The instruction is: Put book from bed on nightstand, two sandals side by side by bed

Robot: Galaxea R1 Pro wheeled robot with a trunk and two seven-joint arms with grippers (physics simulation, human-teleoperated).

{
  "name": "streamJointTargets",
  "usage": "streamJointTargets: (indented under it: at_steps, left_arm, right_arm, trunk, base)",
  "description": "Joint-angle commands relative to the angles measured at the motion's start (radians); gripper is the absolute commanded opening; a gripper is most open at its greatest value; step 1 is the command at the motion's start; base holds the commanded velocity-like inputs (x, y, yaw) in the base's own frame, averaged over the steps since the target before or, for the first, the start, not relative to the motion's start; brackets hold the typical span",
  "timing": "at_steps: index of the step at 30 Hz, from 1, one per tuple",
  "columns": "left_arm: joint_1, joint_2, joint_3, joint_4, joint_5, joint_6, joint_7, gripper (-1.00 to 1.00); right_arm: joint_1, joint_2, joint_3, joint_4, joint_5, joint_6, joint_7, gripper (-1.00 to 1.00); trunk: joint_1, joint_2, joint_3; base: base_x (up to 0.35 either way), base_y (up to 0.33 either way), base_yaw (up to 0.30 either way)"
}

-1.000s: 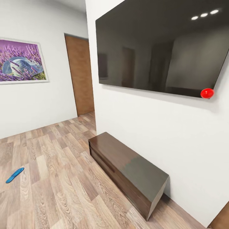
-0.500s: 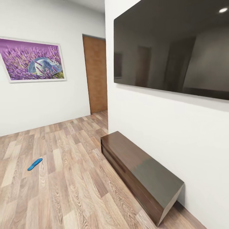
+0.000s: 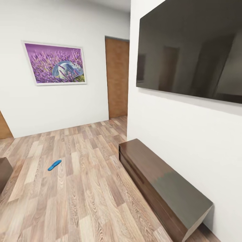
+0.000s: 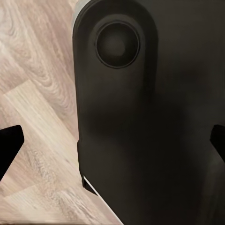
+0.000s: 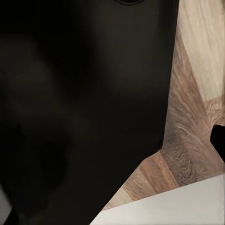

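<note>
Driving through the room, by the look of it, with nothing in hand yet: the finding-and-approach step. Counting one blue sandal (image 3: pixel 54 165), lying flat on the wood floor (image 3: pixel 84 201), well apart from the long dark bench (image 3: pixel 161 181) and out in the open on its door-ward side. Counting also one bench against the wall, one dark screen (image 3: pixel 191 50) mounted above the bench, one wooden door (image 3: pixel 117 77) beyond the bench's far end, and one framed purple picture (image 3: pixel 55 63) on the wall to the left of that door. Holding the left gripper (image 4: pixel 112 143) spread wide – its dark fingertips (image 4: pixel 9 145) sitting far apart, nothing between them. Showing just one fingertip (image 5: pixel 218 139) of the right gripper, so not telling whether it is spread or closed. Needing next, probably, to roll toward the sandal and lower an arm to floor level.
</note>
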Motion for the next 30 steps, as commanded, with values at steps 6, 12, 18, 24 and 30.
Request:
streamJointTargets:
  at_steps: [6, 12, 18, 24, 30]
  left_arm:
    - [-0.001, 0.000, 0.000, 0.001, 0.000, -0.002, -0.001, 1.00]
    - [-0.001, 0.000, 0.000, 0.001, 0.000, -0.002, -0.001, 1.00]
    - [-0.001, 0.000, 0.000, 0.001, 0.001, -0.002, -0.001, 1.00]
    - [-0.001, 0.000, 0.000, 0.001, 0.000, -0.002, -0.001, 1.00]
    - [-0.001, 0.000, 0.000, 0.001, 0.000, -0.002, -0.001, 1.00]
  right_arm:
    - [0.000, 0.000, 0.000, 0.000, -0.001, 0.001, 0.001, 1.00]
    - [0.000, 0.000, 0.001, 0.000, -0.001, -0.001, 0.001, 1.00]
    - [0.000, 0.000, 0.002, 0.000, -0.001, -0.001, 0.001, 1.00]
    - [0.000, -0.001, 0.001, 0.000, -0.002, -0.002, 0.001, 1.00]
    - [0.000, -0.001, 0.001, 0.000, -0.002, -0.002, 0.001, 1.00]
  trunk:
    - [0.000, 0.000, -0.003]
    - [0.000, 0.000, -0.006]
    - [0.000, 0.000, -0.008]
    - [0.000, 0.000, -0.009]
    - [0.000, 0.000, -0.010]
  base:
    - [0.000, 0.000, 0.278]
    - [0.038, 0.024, 0.278]
    - [0.163, 0.134, 0.259]
    - [0.213, 0.182, 0.103]
    - [0.226, 0.195, 0.027]
